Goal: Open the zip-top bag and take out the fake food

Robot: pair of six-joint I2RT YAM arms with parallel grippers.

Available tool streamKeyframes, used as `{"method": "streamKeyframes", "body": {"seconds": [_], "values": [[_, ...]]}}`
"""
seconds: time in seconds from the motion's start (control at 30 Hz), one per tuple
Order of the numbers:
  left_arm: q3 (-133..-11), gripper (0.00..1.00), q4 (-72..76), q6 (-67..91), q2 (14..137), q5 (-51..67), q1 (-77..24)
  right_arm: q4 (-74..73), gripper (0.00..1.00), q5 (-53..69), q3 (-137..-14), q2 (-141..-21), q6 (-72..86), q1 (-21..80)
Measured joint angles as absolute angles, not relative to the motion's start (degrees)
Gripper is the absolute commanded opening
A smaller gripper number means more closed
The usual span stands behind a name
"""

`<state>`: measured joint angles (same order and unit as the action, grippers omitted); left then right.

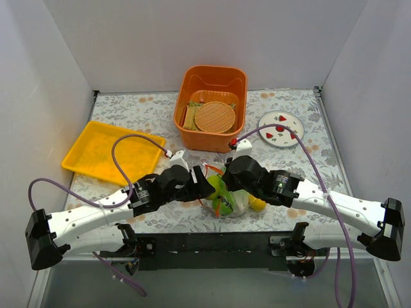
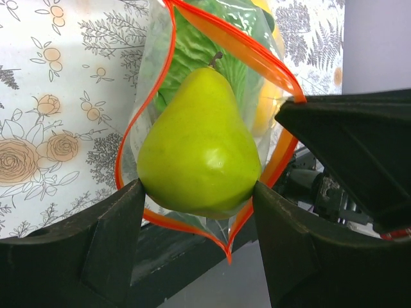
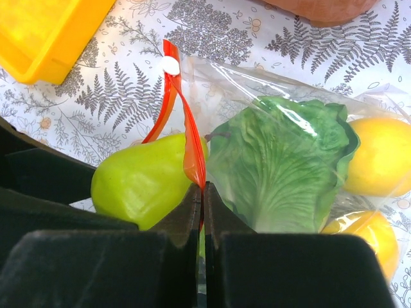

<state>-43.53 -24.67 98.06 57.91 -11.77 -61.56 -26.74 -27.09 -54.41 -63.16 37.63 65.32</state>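
**Left wrist view: pear in hand at the open mouth**

Your left gripper (image 2: pixel 198 192) has its two fingers closed partway onto the fake pear (image 2: pixel 199 147), one pad touching each flank. The orange-red zip strip (image 2: pixel 244 51) loops open around the fruit, so the opening step looks done. In the right wrist view, your right gripper (image 3: pixel 202 205) is closed all but fully, pinching one lip of that strip between its pads; the pear lies at 9 o'clock of the pinch, with the rest of the contents at 3 o'clock.

From above, the zip-top bag (image 1: pixel 232 200) is held up off the tabletop (image 1: pixel 148 109) between the two wrists, at 6 o'clock from the orange tub (image 1: pixel 210 106).

You are, by my reading, around the middle of the task. The pear sits in the mouth, not yet clear of it. The cabbage leaf (image 3: pixel 282 160) and two lemons (image 3: pixel 379 154) remain deep inside the plastic, untouched.
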Motion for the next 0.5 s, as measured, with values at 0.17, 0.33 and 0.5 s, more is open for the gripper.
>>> {"method": "streamKeyframes", "body": {"seconds": [0.17,0.33,0.5], "values": [[-43.5,0.33,-25.4,96.2,54.5,-11.1,-61.6,-26.0,0.01,-26.9,-54.2,-63.2,37.4,64.4],[-43.8,0.33,-25.9,94.2,53.5,-10.5,-61.6,-25.2,0.01,-26.5,-53.5,-63.3,37.3,63.3],[-45.3,0.33,-28.4,92.6,54.2,-9.4,-61.6,-25.0,0.01,-26.1,-53.5,-63.3,37.3,62.6]]}}
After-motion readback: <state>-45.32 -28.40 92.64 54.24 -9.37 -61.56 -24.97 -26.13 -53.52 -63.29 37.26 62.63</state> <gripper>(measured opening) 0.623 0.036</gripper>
